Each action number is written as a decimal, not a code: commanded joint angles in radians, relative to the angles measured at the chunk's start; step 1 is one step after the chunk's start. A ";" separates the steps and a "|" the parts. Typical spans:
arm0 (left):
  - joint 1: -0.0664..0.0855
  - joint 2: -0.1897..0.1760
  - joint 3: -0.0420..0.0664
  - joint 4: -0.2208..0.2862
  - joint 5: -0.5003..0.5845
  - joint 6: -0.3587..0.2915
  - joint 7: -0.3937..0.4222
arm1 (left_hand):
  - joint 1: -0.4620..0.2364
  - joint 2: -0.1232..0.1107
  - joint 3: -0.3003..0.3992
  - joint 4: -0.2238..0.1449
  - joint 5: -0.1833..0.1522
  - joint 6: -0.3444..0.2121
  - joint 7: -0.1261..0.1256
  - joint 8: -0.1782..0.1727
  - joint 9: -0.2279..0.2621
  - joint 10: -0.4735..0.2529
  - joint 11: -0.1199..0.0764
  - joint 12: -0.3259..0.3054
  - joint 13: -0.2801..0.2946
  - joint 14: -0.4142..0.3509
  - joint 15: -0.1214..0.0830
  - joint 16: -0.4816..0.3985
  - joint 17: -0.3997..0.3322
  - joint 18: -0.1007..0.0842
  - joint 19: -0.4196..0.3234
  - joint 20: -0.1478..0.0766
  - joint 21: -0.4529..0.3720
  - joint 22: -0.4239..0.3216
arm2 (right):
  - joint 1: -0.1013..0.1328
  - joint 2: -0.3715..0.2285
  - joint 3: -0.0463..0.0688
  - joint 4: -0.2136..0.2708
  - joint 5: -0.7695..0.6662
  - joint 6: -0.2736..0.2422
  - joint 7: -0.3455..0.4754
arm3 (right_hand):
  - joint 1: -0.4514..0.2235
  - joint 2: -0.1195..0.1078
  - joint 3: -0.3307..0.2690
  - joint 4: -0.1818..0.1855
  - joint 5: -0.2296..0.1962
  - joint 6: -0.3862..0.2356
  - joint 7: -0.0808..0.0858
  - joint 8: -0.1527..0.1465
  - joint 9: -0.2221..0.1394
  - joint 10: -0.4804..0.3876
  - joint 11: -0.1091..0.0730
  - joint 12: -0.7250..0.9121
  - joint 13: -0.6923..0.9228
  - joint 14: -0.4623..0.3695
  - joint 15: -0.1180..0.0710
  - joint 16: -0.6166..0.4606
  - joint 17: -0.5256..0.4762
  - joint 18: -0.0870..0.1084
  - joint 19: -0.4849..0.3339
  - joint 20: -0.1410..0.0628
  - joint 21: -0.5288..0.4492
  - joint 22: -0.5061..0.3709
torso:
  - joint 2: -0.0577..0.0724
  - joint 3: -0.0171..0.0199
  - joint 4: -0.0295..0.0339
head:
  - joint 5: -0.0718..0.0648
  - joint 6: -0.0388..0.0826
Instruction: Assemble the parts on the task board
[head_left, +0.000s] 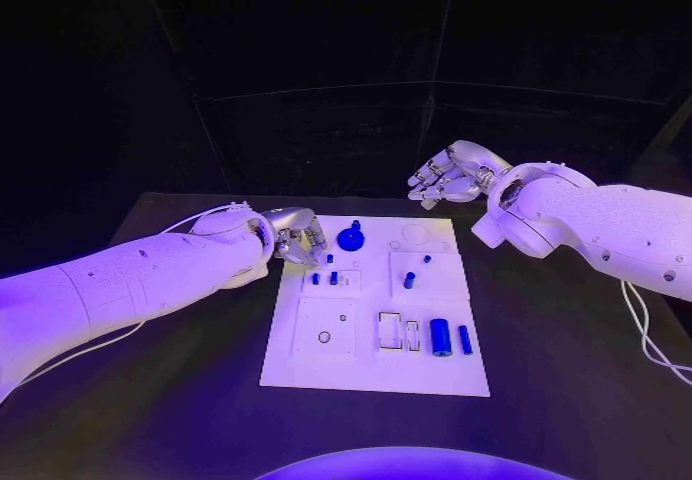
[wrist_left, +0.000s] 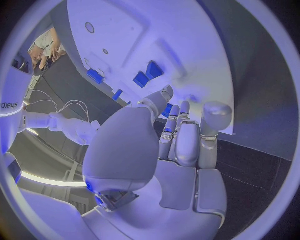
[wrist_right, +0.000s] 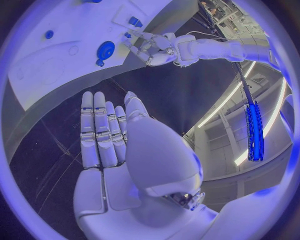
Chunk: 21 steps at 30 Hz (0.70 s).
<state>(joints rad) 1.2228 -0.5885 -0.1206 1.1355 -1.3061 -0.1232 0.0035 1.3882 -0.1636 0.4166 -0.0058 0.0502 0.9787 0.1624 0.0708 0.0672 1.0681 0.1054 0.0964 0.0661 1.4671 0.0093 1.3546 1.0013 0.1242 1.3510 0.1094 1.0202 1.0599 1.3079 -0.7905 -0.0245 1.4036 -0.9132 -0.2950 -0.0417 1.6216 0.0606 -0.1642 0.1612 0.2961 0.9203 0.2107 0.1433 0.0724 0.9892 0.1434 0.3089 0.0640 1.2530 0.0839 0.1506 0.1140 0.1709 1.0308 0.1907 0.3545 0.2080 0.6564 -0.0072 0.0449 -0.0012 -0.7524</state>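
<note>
Head view: a white task board (head_left: 372, 365) lies mid-table, carrying small blue parts (head_left: 440, 337) — two cylinders near its right edge, a disc (head_left: 351, 239) near the far edge. The left hand (head_left: 294, 237) sits at the board's far-left corner, fingers curled, whether on anything I cannot tell. The right hand (head_left: 453, 172) hovers beyond the far-right corner, fingers loosely apart, empty.

Left wrist view: fingers (wrist_left: 187, 142) side by side, pointing at the board.

Right wrist view: fingers (wrist_right: 100, 132) straight, holding nothing — the disc (wrist_right: 105, 50) lies beyond.
</note>
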 joint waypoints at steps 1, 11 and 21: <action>0.005 -0.032 0.002 0.011 0.161 -0.080 0.023 | 0.010 0.008 0.003 -0.004 0.006 0.003 0.005 0.000 0.002 -0.006 0.003 -0.004 0.002 -0.002 0.007 -0.005 -0.005 0.006 -0.006 0.006 -0.011 -0.007 | 0.002 -0.009 0.000 -0.004 -0.197 0.080 -0.026 | 0.020 -0.002 0.008 -0.018 -0.012 0.045 -0.021 0.014 0.002 0.057 -0.028 0.005 -0.002 0.100 -0.035 0.042 0.027 0.014 0.068 -0.040 0.064 0.035 | -0.001 0.0007 0.0003 | -0.012 0.005; 0.009 -0.155 0.002 0.125 0.787 -0.193 0.305 | -0.041 0.009 -0.020 0.028 0.005 0.030 0.014 0.016 0.006 0.048 0.001 0.044 0.013 -0.030 0.009 -0.041 -0.088 0.022 -0.041 0.009 -0.092 -0.073 | -0.019 -0.046 -0.025 0.010 -0.541 0.119 -0.060 | 0.032 -0.024 0.023 -0.037 -0.026 0.106 -0.054 -0.015 -0.007 0.140 -0.065 -0.089 0.000 0.250 -0.090 0.243 0.180 0.008 0.133 -0.100 0.303 0.200 | 0.000 -0.0013 0.0009 | -0.050 0.016; 0.004 -0.234 0.000 0.261 1.159 -0.141 0.502 | -0.030 0.039 -0.042 0.037 0.006 0.033 0.022 0.023 0.006 0.006 0.011 0.066 0.008 -0.175 0.019 -0.205 -0.397 0.059 -0.181 0.020 -0.331 -0.258 | -0.074 -0.050 -0.039 0.018 -0.709 0.116 -0.094 | 0.013 -0.039 0.025 -0.016 -0.033 0.094 -0.045 -0.062 -0.006 0.091 -0.045 -0.160 0.000 0.242 -0.081 0.478 0.329 -0.011 0.145 -0.088 0.552 0.446 | 0.001 -0.0022 0.0023 | -0.063 0.020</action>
<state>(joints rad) 1.2266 -0.8214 -0.1210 1.3878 -0.3271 -0.2731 0.3913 1.3566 -0.1350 0.3781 0.0328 0.0502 1.0099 0.1822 0.0904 0.0737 1.0788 0.1162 0.1593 0.0748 1.2920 0.0285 1.1492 0.6045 0.1724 1.1730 0.1294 0.6897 0.8024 1.2343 -0.8410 -0.0634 1.4189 -1.5174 -0.1925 -0.1116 1.6382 0.0279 -0.1390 0.1400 0.2657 1.0161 0.1592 0.0849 0.0665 1.0860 0.0946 0.1536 0.0630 1.4687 -0.0001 0.6223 0.4398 0.1710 1.1708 0.1042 0.8964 0.6425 0.6568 -0.0082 0.0453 -0.0625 -0.7335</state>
